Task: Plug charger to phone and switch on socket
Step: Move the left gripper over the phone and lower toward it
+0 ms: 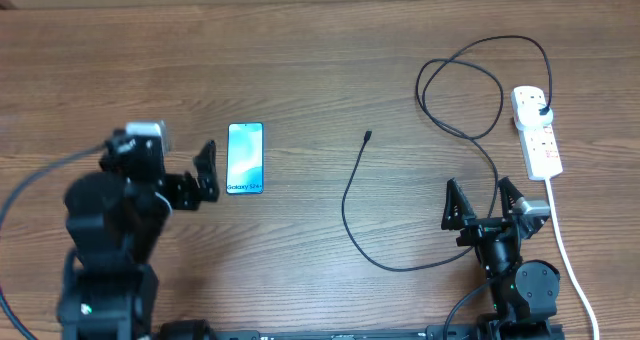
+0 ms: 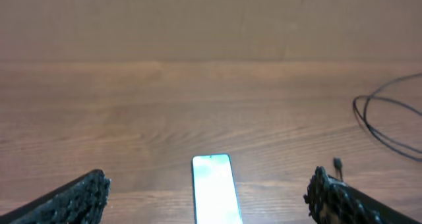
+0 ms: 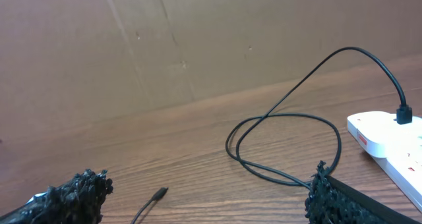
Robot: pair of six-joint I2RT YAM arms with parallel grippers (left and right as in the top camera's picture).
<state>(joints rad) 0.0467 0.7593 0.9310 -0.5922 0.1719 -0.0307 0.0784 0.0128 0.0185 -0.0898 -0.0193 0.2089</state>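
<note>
The phone (image 1: 245,158) lies flat on the wooden table with its light-blue screen up. In the left wrist view the phone (image 2: 214,191) sits between the wide-apart fingers of my left gripper (image 2: 210,184), untouched. From overhead my left gripper (image 1: 170,175) hovers left of it, open. The charger cable (image 1: 350,215) curves across the table; its free connector tip (image 1: 368,136) points toward the far edge. Its black plug (image 1: 543,111) sits in the white socket (image 1: 537,130). My right gripper (image 1: 483,205) stands open and empty, with the connector tip (image 3: 159,194) ahead and the socket (image 3: 389,135) to its right.
A thick white cord (image 1: 565,250) runs from the socket toward the near edge, just right of the right arm. The cable loops (image 1: 460,95) at the back right. A brown cardboard wall (image 3: 165,46) stands behind the table.
</note>
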